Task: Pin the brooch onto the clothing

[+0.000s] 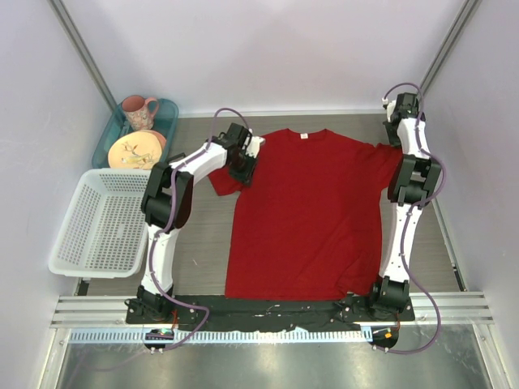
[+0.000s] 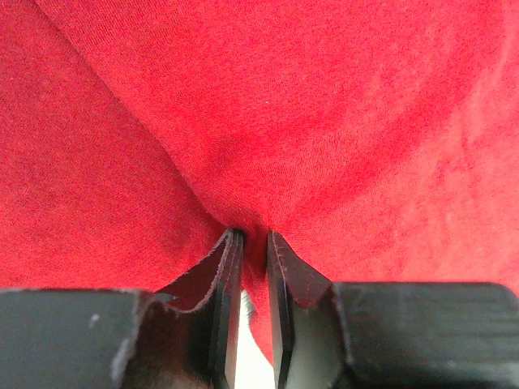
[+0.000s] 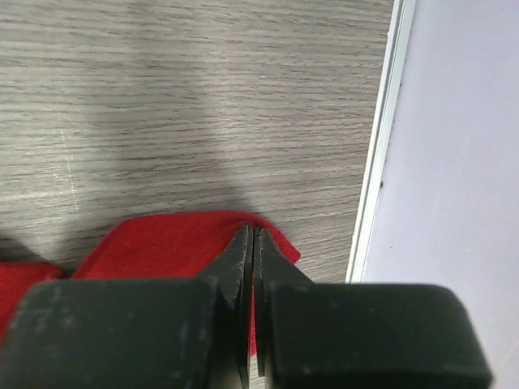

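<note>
The red T-shirt lies flat on the bench. Beside the white basket, a teal tray holds a plate and a pink mug. The left jaws, narrow, pinch one sleeve; the right jaws grip the other

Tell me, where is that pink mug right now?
In the overhead view the pink mug stands at the far left corner of the table, inside the teal tub, just behind a patterned plate and beyond the white basket.

the left claw pinches a puckered fold of the red t-shirt between nearly closed jaws.
</note>
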You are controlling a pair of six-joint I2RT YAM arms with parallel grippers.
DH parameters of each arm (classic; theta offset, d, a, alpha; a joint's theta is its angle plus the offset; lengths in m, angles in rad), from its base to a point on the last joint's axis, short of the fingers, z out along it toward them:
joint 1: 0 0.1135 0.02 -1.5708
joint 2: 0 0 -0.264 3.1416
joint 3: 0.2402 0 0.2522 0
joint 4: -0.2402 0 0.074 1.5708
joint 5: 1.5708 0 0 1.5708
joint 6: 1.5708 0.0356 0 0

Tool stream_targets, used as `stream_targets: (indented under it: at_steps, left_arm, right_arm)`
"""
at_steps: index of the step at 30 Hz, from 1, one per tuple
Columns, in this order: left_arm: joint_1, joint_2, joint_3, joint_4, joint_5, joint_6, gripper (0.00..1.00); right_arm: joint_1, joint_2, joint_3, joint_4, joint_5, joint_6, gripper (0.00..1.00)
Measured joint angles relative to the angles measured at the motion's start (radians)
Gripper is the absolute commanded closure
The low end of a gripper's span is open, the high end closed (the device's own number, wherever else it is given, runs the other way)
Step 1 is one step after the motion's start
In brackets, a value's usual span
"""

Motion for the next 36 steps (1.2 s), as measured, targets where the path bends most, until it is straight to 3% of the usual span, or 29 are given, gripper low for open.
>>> stream_targets:
  at_steps: [1,2,5,7,9,12,15,18,29,36]
  left_arm:
    - [0.003,0.0,-0.001,0.002,0.004,-0.004,0.7]
    - [0.006,-0.003,-0.006,0.01,0.015,-0.008,0.65]
    - [0.014,-0.048,-0.066,0.069,0.032,-0.017,0.52]
    - [0.016,-0.071,-0.061,0.076,0.039,-0.02,0.48]
    - [0.016,-0.063,0.019,0.073,0.042,-0.022,0.43]
    - [0.016,0.007,0.241,0.065,0.053,-0.055,0.42]
    - [0.014,0.09,0.423,0.113,0.053,-0.163,0.45]
    - [0.013,0.144,0.466,0.157,0.047,-0.287,0.5]
    - [0.023,0.314,0.435,0.2,0.034,-0.54,0.66]
    - [0.084,0.312,0.391,0.252,0.066,-0.664,0.75]
  right_arm:
    - [0.003,0.001,0.0,0.002,0.01,0.002,0.9]
    - [0.005,0.001,0.0,0.002,0.016,0.002,0.76]
    - [0.005,0.001,0.009,-0.008,0.017,0.015,0.5]
    - [0.005,-0.006,0.016,-0.016,0.0,0.033,0.41]
    - [0.004,-0.027,0.01,-0.024,-0.033,0.048,0.29]
    - [0.002,-0.091,-0.022,-0.035,-0.1,0.084,0.2]
    - [0.006,-0.172,-0.039,-0.041,-0.211,0.161,0.19]
    - [0.019,-0.219,-0.039,-0.03,-0.298,0.267,0.21]
    - [0.116,-0.212,-0.145,0.004,-0.439,0.525,0.4]
    - [0.132,-0.163,-0.246,0.029,-0.473,0.601,0.61]
